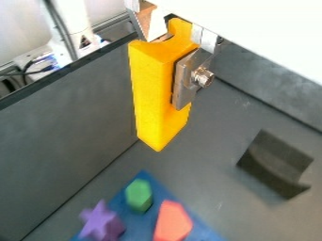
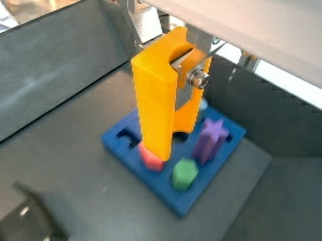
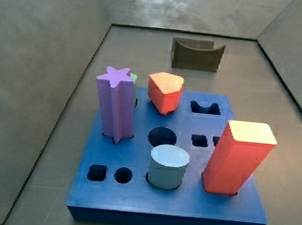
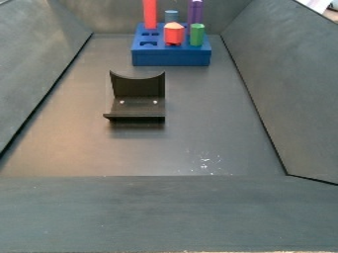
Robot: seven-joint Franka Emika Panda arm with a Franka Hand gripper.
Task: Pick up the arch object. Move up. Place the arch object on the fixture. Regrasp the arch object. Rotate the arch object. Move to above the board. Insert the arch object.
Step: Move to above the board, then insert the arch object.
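yellow arch object (image 1: 160,94) clamped in tool (image 1: 186,83), above board (image 2: 176,160).

Dark grey matte floor (image 4: 199,138), hemmed in by slanted grey panels (image 4: 40,69) at 9 and 3 o'clock in a side view. Soft glare on the far wall (image 3: 178,2) at 12 o'clock. Bright specks (image 4: 205,158) on the floor toward 5 o'clock. Beyond the rim in a wrist view, tangled cables (image 1: 38,64) against a pale surface.

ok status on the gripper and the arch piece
Gripper up off the floor, fingers shut on the yellow-orange arch block. Block hangs upright. Blue board below it in a wrist view. Nothing in the way.
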